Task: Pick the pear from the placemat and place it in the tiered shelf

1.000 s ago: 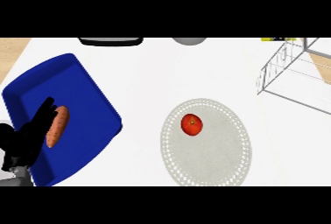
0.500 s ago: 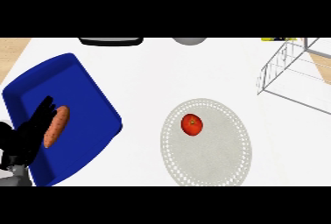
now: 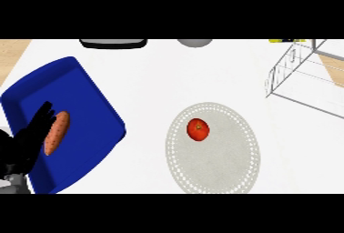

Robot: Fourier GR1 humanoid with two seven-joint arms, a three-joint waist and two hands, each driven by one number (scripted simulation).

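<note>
No brand, label or writing can be read on anything here.

On the white counter [image 3: 174,77] lies a round, pale grey placemat with a dotted lace-like border [image 3: 222,168], right of centre. On its upper left part sits a small, rounded red fruit [image 3: 197,129], the only thing on the mat. It looks glossy red with a small darker mark near its top, and reads more like a tomato or apple than a pear. It is slightly taller than wide, its long axis running roughly up and down the view; no stem direction can be made out.

At the upper right stands a tiered shelf of thin white wire [image 3: 306,73], well apart from the fruit and partly cut by the view's edge.

On the left lies a deep blue rectangular tray [image 3: 87,104], set at an angle. In it lies a long orange sweet potato [image 3: 56,132], its long axis tilted slightly from lower left to upper right.

The black left hand [image 3: 25,141] shows at the left edge over the tray, fingers straight and spread, unclenched, just beside the sweet potato. The right hand does not appear.

Along the far edge sit a dark, flat object [image 3: 113,43] and a grey rounded object [image 3: 194,42], both cut off.
</note>
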